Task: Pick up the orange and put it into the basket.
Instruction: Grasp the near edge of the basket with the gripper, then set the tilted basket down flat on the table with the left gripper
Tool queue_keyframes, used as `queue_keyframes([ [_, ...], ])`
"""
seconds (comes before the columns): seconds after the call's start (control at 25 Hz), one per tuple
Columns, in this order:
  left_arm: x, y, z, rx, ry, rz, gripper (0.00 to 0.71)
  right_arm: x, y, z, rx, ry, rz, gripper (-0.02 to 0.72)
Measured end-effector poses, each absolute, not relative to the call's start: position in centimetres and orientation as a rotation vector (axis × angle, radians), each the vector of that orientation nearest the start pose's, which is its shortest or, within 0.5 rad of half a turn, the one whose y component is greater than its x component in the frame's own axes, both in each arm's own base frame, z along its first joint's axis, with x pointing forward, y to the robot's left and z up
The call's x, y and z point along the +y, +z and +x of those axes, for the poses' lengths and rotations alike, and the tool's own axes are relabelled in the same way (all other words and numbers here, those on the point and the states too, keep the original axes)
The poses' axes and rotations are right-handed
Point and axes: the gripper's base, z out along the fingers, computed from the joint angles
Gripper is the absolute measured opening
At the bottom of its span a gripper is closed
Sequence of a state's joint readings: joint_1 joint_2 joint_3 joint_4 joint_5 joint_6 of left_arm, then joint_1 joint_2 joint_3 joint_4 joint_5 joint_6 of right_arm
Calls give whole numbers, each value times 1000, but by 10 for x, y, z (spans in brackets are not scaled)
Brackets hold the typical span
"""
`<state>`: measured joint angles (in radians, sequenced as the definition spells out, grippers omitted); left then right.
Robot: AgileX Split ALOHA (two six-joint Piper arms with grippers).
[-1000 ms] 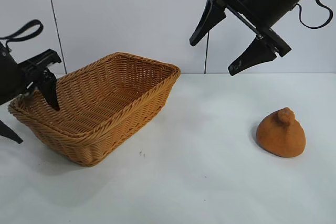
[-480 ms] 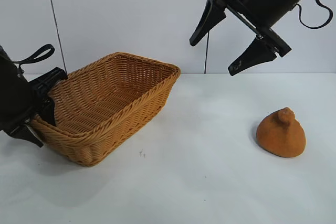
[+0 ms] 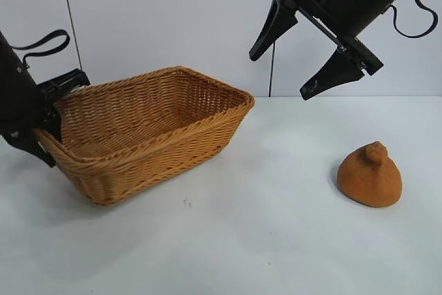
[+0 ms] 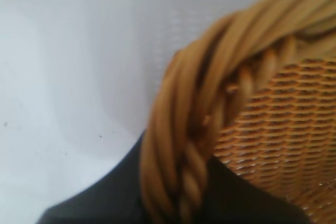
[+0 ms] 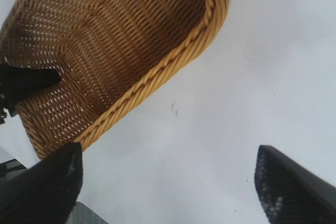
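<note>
The dull orange-brown orange (image 3: pixel 370 175) sits on the white table at the right, knob up, with nothing touching it. The tan wicker basket (image 3: pixel 207 126) stands at the left. My left gripper (image 3: pixel 47 136) is shut on the braided rim at the basket's left end. In the left wrist view, that rim (image 4: pixel 210 93) runs between the dark fingers (image 4: pixel 121 192). My right gripper (image 3: pixel 280 74) hangs open high above the table, up and to the left of the orange, holding nothing. The right wrist view shows its tips (image 5: pixel 167 153) spread over bare table beside the basket (image 5: pixel 121 30).
A white wall panel stands behind the table. Bare table surface (image 3: pixel 276 191) lies between the basket and the orange. A few small dark specks (image 3: pixel 185 203) mark the table near the basket.
My left gripper has closed on the basket's left rim. The basket has shifted to the right and turned. The right arm and the orange have not moved.
</note>
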<state>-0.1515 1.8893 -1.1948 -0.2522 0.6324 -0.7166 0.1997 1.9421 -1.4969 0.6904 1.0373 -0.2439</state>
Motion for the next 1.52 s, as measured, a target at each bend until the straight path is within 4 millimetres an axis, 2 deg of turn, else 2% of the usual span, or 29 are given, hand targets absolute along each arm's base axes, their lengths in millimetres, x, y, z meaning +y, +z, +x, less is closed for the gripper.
queue_keyframes([
  [0.08, -68, 180, 378, 2704, -443, -956, 87, 129, 232, 385, 2816, 903, -190, 610],
  [0.2, -69, 185, 394, 2773, -424, -782, 87, 129, 232, 385, 2818, 904, -191, 610],
  [0.36, -75, 178, 408, 2904, -425, -581, 87, 129, 232, 385, 2819, 905, -192, 610],
  [0.56, -85, 178, 415, 2975, -543, -398, 87, 129, 232, 385, 2820, 905, -193, 610],
  [0.76, -92, 170, 412, 3039, -570, -305, 87, 129, 232, 385, 2820, 905, -193, 610],
  [1.04, -122, 158, 410, 3040, -540, -168, 87, 129, 232, 384, 2824, 908, -196, 610],
  [1.32, -119, 136, 414, 3065, -494, -173, 87, 129, 232, 383, 2837, 916, -204, 610],
  [1.52, -117, 136, 416, 3054, -466, -151, 87, 129, 232, 383, 2838, 917, -205, 610],
])
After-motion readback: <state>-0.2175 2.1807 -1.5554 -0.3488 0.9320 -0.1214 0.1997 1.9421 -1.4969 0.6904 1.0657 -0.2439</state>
